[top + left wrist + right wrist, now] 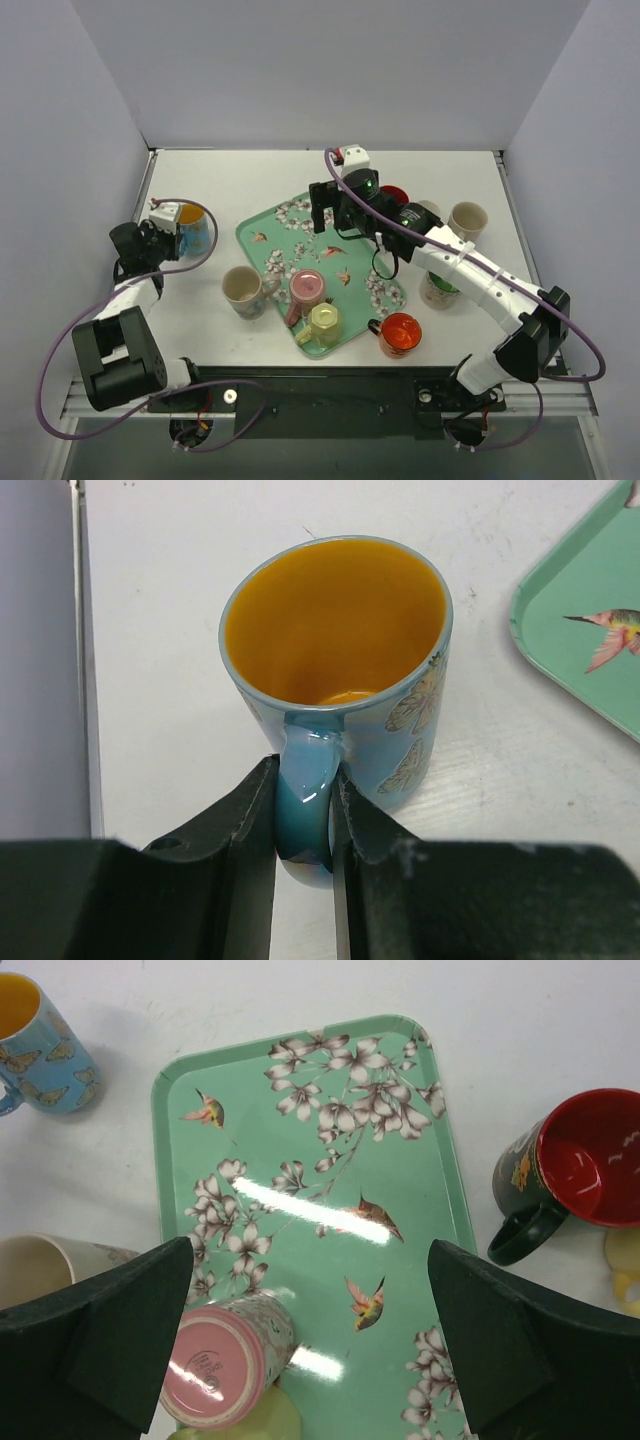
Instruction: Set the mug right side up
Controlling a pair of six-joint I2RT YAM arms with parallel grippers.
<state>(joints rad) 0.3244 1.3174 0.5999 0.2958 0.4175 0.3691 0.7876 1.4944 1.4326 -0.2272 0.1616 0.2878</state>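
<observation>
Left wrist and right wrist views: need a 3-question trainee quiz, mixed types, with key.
1. True or false: the blue mug stands upright, opening up.
2. The left gripper is clamped on the blue mug's: A) rim B) handle C) base
3. Fill in: the pink mug on the green tray shows its ____ to the right wrist camera.

Key: 1 true; 2 B; 3 base.

Blue butterfly mug, orange inside: upright, mouth up, on table, handle clamped in left claw.
</observation>
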